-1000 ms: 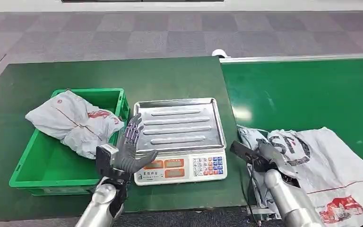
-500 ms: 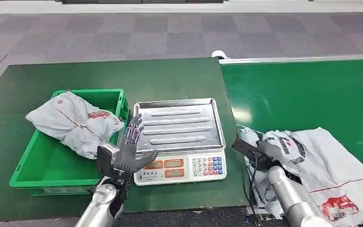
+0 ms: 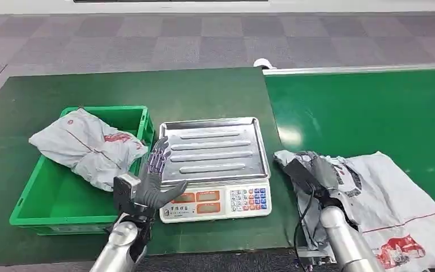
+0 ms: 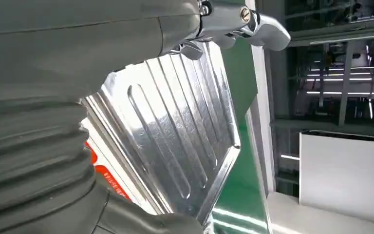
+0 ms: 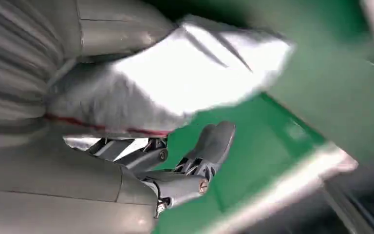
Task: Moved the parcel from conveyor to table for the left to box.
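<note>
Nearest the robot, the right hand (image 3: 316,177) grips the near-left edge of the crumpled white plastic parcel with red and black print (image 3: 391,209), which lies on the green conveyor belt (image 3: 368,113) beside the dark green surface (image 3: 204,93). The left hand (image 3: 154,180) is held empty with fingers apart at the front-left corner of the white electronic scale with a ribbed steel pan (image 3: 215,150). Farther left, a green plastic crate (image 3: 62,198) holds a second white printed bag (image 3: 88,146).
</note>
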{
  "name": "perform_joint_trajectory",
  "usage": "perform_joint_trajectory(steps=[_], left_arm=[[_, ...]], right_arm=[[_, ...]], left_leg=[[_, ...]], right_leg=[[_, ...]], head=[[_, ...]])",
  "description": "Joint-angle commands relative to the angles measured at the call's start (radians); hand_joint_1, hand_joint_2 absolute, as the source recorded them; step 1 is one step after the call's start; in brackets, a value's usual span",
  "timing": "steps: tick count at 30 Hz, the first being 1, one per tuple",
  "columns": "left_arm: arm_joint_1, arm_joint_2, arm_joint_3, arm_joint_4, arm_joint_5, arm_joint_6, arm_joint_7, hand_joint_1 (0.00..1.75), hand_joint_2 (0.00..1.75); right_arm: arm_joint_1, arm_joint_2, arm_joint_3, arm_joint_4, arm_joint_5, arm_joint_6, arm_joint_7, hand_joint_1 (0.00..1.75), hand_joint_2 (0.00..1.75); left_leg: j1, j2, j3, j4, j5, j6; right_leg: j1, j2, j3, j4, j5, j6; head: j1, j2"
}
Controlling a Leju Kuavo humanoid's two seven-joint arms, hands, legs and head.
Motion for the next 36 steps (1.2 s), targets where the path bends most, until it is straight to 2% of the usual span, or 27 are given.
perform_joint_trajectory(steps=[1,2,8,12,16,19,22,25,26,28,30,32,36], left_arm=[[-0.076,-0.010,-0.018,0.090,0.005,-0.014,-0.018,0.00,1.75],[-0.085,-0.013,-0.018,0.095,0.004,-0.012,-0.015,0.00,1.75],[-0.119,-0.018,-0.018,0.126,0.009,-0.011,-0.016,0.00,1.75],[-0.114,-0.013,-0.016,0.124,0.014,-0.015,-0.025,0.00,1.75],[-0.120,-0.007,-0.015,0.138,0.031,0.000,-0.064,0.00,1.75],[-0.133,-0.013,-0.008,0.132,0.003,0.143,-0.135,0.00,1.75],[-0.118,-0.021,0.003,0.033,0.025,0.256,-0.135,0.00,1.75],[-0.088,-0.034,0.027,-0.070,0.050,0.350,-0.135,0.00,1.75],[-0.074,-0.046,0.047,-0.126,0.040,0.409,-0.135,0.00,1.75],[-0.059,-0.059,0.065,-0.174,0.040,0.459,-0.135,0.00,1.75],[-0.059,-0.059,0.065,-0.174,0.040,0.459,-0.135,0.00,1.75],[-0.059,-0.059,0.065,-0.174,0.040,0.459,-0.135,0.00,1.75],[-0.059,-0.059,0.065,-0.174,0.040,0.459,-0.135,0.00,1.75]], right_arm=[[0.071,0.114,-0.131,-0.503,-0.100,-0.239,-0.244,1.75,1.75],[0.064,0.121,-0.129,-0.521,-0.101,-0.250,-0.247,1.75,1.75],[0.020,0.129,-0.101,-0.519,-0.120,-0.296,-0.273,1.75,1.75],[-0.017,0.124,-0.062,-0.479,-0.093,-0.310,-0.277,1.75,1.75],[-0.097,0.101,-0.017,-0.383,-0.041,-0.301,-0.255,1.75,1.75],[-0.216,0.077,0.034,-0.247,0.039,-0.281,-0.227,1.75,1.75],[-0.338,0.068,0.098,-0.121,0.102,-0.271,-0.215,1.75,1.75],[-0.517,0.097,0.175,0.075,0.147,-0.273,-0.203,1.75,1.75],[-0.563,0.109,0.199,0.130,0.163,-0.280,-0.203,1.75,1.75],[-0.634,0.136,0.228,0.211,0.173,-0.272,-0.190,1.75,1.75],[-0.634,0.136,0.228,0.211,0.173,-0.272,-0.190,1.75,1.75],[-0.634,0.136,0.228,0.211,0.173,-0.272,-0.190,1.75,1.75],[-0.634,0.136,0.228,0.211,0.173,-0.272,-0.190,1.75,1.75]], left_leg=[[-0.001,0.003,0.000,0.001,-0.002,-0.001],[-0.001,0.004,-0.005,0.001,0.000,-0.001],[-0.001,0.002,-0.003,0.000,0.001,-0.001],[-0.001,0.005,0.000,-0.001,0.000,-0.001],[-0.001,0.007,-0.001,-0.001,0.001,-0.001],[-0.001,0.008,0.000,0.000,0.001,-0.001],[-0.001,0.010,-0.002,0.001,0.001,-0.001],[-0.001,0.011,-0.004,0.002,0.001,-0.001],[-0.001,0.015,-0.004,0.003,0.001,-0.002],[-0.001,0.014,-0.003,0.002,0.002,-0.002],[-0.001,0.013,-0.003,0.001,0.002,-0.002],[-0.001,0.005,-0.003,0.000,0.005,-0.002],[-0.001,0.004,-0.002,0.000,0.004,-0.001]], right_leg=[[-0.001,0.002,-0.002,0.002,-0.002,-0.002],[-0.001,0.003,-0.008,0.003,0.001,-0.001],[-0.001,0.002,-0.005,0.001,0.001,-0.001],[-0.001,0.005,-0.003,0.000,0.001,-0.001],[-0.001,0.006,-0.004,0.000,0.002,-0.001],[-0.001,0.008,-0.004,0.000,0.003,-0.001],[-0.001,0.010,-0.006,0.002,0.004,0.000],[-0.001,0.011,-0.008,0.003,0.004,0.000],[-0.002,0.015,-0.010,0.005,0.005,-0.001],[-0.001,0.014,-0.009,0.005,0.005,-0.001],[-0.001,0.013,-0.008,0.004,0.005,-0.001],[-0.001,0.005,-0.006,0.003,0.004,-0.001],[-0.001,0.003,-0.005,0.003,0.004,-0.001]], head=[[0.000,0.000],[-0.001,0.000],[-0.001,0.000],[0.000,0.000],[0.000,0.000],[0.000,0.000],[-0.001,0.000],[-0.001,0.000],[0.000,0.000],[-0.001,0.000],[0.000,0.000],[-0.001,0.000],[-0.001,0.000]])
